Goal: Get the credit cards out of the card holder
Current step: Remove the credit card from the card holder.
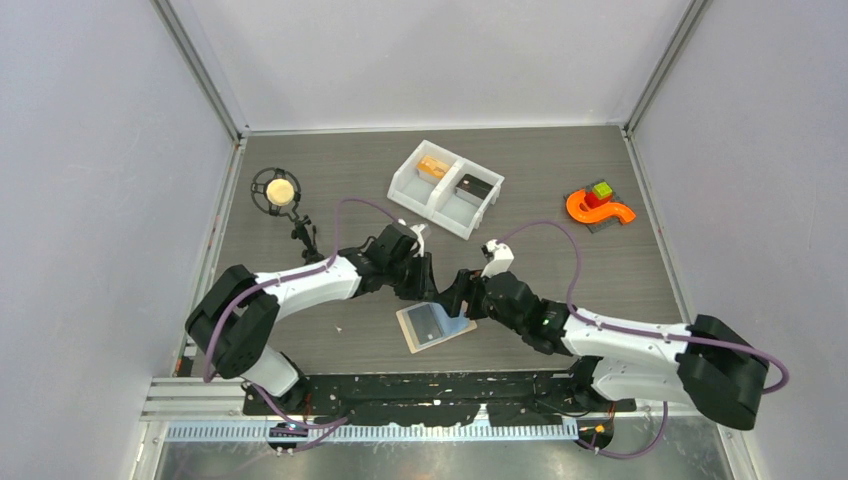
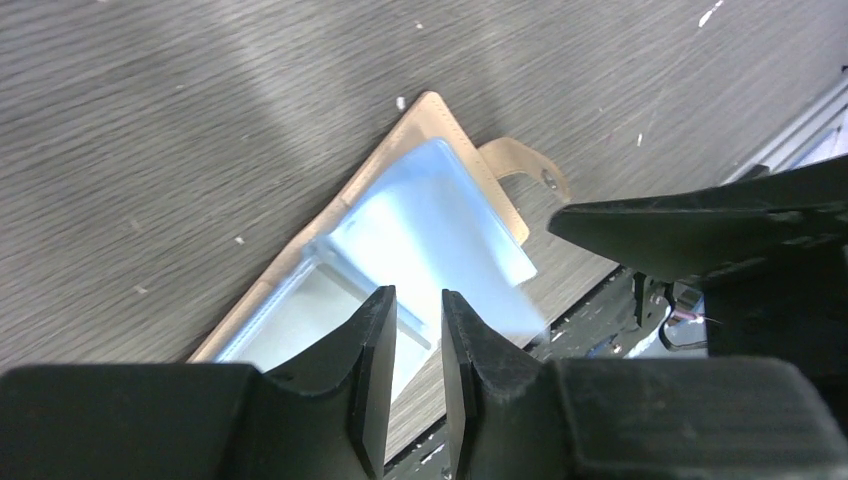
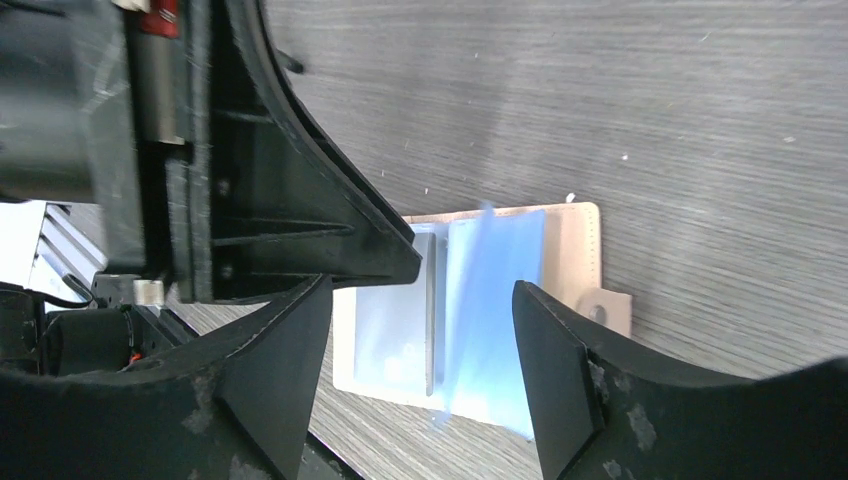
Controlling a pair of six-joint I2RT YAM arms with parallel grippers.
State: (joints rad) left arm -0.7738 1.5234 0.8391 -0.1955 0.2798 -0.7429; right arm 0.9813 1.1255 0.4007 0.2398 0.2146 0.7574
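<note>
The beige card holder [image 1: 432,325] lies open on the table, light blue lining up and snap tab out to one side. It also shows in the left wrist view [image 2: 420,118] and the right wrist view [image 3: 572,250]. My left gripper [image 2: 420,295] hangs low over it, jaws only narrowly apart; nothing is pinched. My right gripper [image 3: 422,300] is wide open over the wallet's blue half. In the top view the two grippers [image 1: 420,285] [image 1: 462,300] nearly meet. An orange-tan box [image 1: 433,166] and a dark box [image 1: 473,186] lie in the white bin.
The white two-compartment bin [image 1: 408,178] stands at the back centre. A black stand with a round beige top [image 1: 277,190] is at the back left. An orange curved piece with a green and red block [image 1: 598,205] is at the back right. A black rail [image 1: 420,385] runs along the near edge.
</note>
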